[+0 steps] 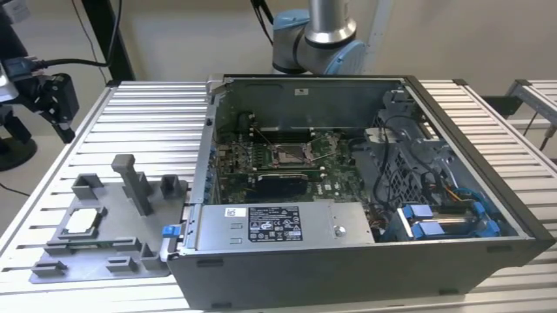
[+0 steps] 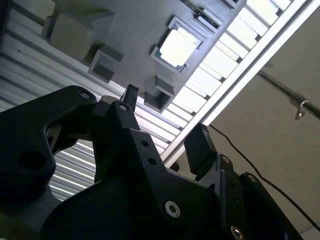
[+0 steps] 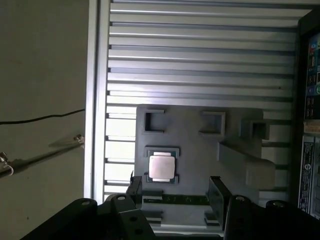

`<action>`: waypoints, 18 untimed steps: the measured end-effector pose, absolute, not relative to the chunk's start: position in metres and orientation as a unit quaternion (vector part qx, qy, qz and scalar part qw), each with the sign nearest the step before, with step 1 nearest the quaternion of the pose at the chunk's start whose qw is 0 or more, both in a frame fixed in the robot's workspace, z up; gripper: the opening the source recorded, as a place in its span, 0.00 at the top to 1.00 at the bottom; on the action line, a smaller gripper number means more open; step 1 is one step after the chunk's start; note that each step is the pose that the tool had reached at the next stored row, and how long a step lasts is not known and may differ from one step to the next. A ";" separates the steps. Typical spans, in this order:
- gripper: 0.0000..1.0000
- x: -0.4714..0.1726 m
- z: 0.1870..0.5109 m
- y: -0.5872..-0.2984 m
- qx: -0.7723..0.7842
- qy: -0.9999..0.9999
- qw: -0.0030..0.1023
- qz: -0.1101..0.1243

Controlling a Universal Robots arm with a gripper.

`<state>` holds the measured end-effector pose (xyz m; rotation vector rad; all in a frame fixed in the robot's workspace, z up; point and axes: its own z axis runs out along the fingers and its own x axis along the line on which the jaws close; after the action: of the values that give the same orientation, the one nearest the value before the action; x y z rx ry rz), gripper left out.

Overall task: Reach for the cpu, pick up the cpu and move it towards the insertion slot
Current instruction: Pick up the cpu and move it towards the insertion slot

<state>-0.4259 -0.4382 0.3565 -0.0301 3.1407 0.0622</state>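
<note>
- Black claw (image 3: 176, 192) first: its two fingers (image 3: 218, 192) stand spread and released with nothing between them, which I judge suits a reach that has not closed on anything yet.
- Nearest beyond the fingertips lies the cpu (image 3: 161, 166), silvery face up, apart from the claw and untouched. It sits flat in a square pocket, I'd say so that it cannot slide and can be taken from above.
- That pocket belongs to the grey fixture plate (image 3: 200, 150), whose blocks and tall post stand around the cpu on the ribbed metal counter (image 3: 200, 60).
- Farther from the claw, past the plate, stands the open computer case (image 1: 348, 274), its side off so the board can be reached from above.
- Farthest is the insertion slot (image 1: 290, 154), a silver frame on the board inside the case, well apart from both cpu and claw.
</note>
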 end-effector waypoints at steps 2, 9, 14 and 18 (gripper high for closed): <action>0.00 -0.426 0.356 -0.438 -0.010 1.000 0.000 0.020; 0.00 -0.426 0.355 -0.438 -0.010 1.000 0.000 0.020; 0.00 -0.426 0.354 -0.438 -0.010 1.000 0.000 0.020; 0.00 -0.426 0.353 -0.438 -0.010 1.000 0.000 0.020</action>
<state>-0.4259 -0.4382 0.3527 -0.0300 3.1407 0.0622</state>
